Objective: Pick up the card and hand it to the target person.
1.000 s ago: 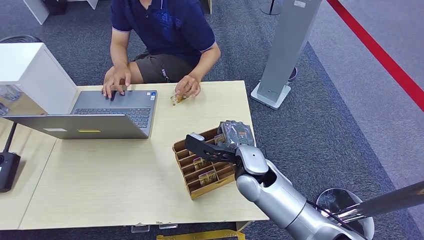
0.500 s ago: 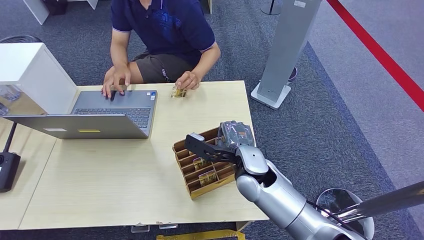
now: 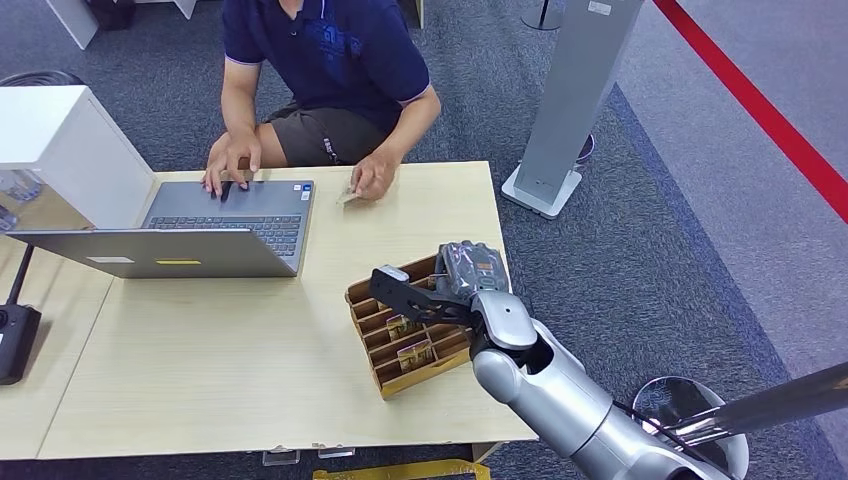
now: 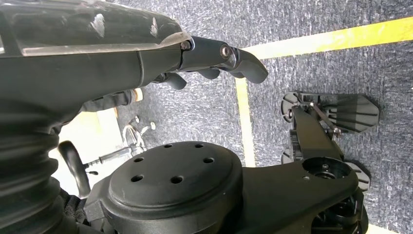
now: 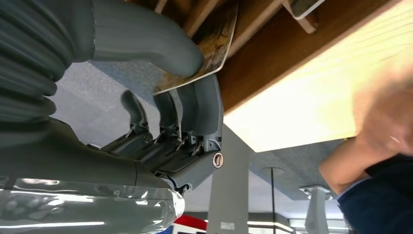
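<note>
- Right now the right hand sits at the far right end of the wooden card rack, near the bench's right edge.
- Right wrist view: thick thumb presses a card against the darker fingers; so that hand pinches the card, which is still at the rack, its upper part between the wooden dividers.
- Rack holds more cards in its slots, angled on the light wood bench.
- Left hand hangs over grey carpet with a yellow floor line; fingers curled in, holding nothing.
- Person in a dark blue shirt sits at the far side of the bench, one hand on the laptop, the other hand resting on the bench just right of the laptop, covering a small card-like thing.
- Open laptop stands between the person and the near-left bench area; it is well apart from the rack.
- White box at far left of the bench, a black device on the left edge.
- Grey pillar stand on the carpet beyond the bench's right corner; red floor stripe further right.
- Between rack and the person's hand is bare bench top; nothing stands in that stretch.
</note>
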Robot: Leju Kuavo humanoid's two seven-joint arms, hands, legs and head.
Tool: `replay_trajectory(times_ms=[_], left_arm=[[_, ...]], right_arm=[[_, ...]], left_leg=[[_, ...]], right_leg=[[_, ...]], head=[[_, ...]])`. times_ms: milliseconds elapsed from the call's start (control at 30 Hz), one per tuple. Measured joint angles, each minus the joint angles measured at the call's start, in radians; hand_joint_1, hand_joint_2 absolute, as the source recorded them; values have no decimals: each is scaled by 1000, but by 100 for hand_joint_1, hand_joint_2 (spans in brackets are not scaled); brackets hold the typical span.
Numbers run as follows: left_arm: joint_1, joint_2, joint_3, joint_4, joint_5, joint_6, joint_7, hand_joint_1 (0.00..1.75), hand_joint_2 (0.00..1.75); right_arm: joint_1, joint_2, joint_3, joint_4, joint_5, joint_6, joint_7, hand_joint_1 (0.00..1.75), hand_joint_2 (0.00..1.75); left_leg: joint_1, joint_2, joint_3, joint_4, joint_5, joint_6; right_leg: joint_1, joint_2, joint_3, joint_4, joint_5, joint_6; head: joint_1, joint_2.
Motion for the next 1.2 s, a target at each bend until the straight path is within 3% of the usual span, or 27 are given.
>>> replay_trajectory(times_ms=[133, 633, 1200], left_arm=[[0, 0, 0, 0, 9, -6, -3, 0, 175], [0, 0, 0, 1, 27, -8, -12, 0, 175], [1, 0, 0, 2, 29, -6, -16, 0, 175]], right_arm=[[0, 0, -1, -3, 0, 0, -1, 148, 175], [7, -9, -1, -25, 0, -6, -10, 148, 175], [-39, -39, -9, -285, 55, -2, -1, 148, 175]], left_leg=[[0, 0, 0, 0, 0, 0], [0, 0, 0, 0, 0, 0], [0, 0, 0, 0, 0, 0]], right_leg=[[0, 0, 0, 0, 0, 0], [0, 0, 0, 0, 0, 0], [0, 0, 0, 0, 0, 0]], head=[[0, 0], [0, 0], [0, 0]])
